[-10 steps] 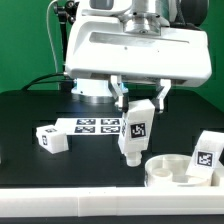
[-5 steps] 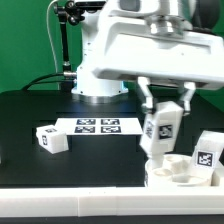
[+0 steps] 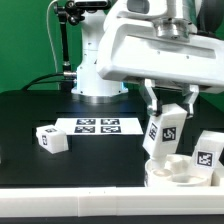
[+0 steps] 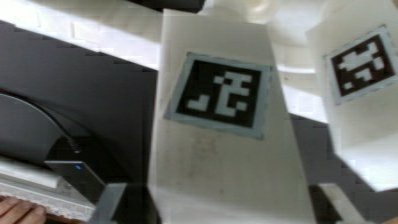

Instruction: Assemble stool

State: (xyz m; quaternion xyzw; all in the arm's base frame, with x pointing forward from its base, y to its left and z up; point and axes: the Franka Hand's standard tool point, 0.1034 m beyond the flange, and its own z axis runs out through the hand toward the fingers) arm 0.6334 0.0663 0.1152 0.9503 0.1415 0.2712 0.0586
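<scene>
End effector (image 3: pixel 169 110) clenching an upright white leg (image 3: pixel 163 133), lower end hanging at the round seat (image 3: pixel 160 178) on the exterior view's right, second leg (image 3: pixel 208 152) standing beside, third leg (image 3: pixel 50 139) lying on the bench (image 3: pixel 25 115)

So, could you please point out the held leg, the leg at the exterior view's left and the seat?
Held leg (image 3: pixel 166 129): exterior view, its marker face.
Leg at the exterior view's left (image 3: pixel 52 139): exterior view, block's middle.
Seat (image 3: pixel 172 181): exterior view, near rim.
</scene>
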